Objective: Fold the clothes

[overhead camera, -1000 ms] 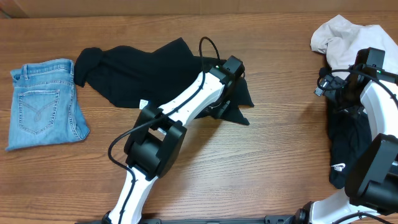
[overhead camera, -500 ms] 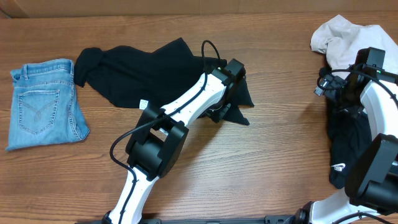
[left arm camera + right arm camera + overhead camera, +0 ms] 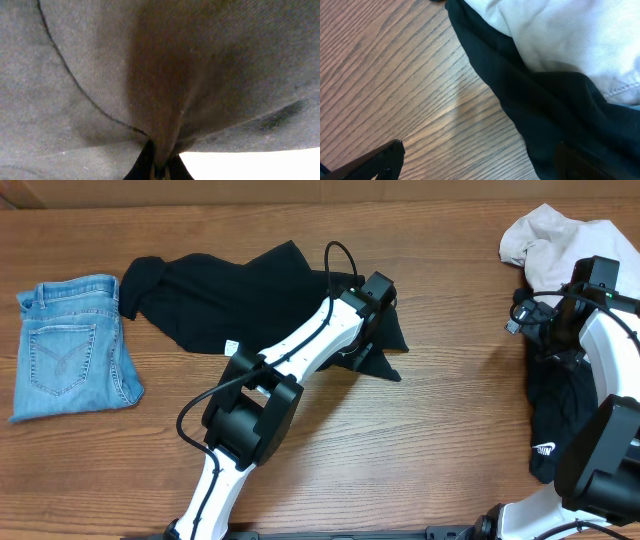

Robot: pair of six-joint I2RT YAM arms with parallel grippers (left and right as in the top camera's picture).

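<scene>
The black top (image 3: 230, 295) sprawls upper centre on the worktop (image 3: 440, 430) — the left fingers (image 3: 159, 171) pinch a bunched fold at its right edge. Far right, the right fingers (image 3: 385, 156) stand spread over a black garment (image 3: 545, 110) beside the white shirt (image 3: 570, 35).

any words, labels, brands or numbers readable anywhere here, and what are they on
No text can be read in any view.
white label on the black top: too small to read
white logo on the black garment at the right: only a pale mark, too blurred to read
jeans: no lettering visible
off-white shirt: no lettering visible
wrist views: none
</scene>
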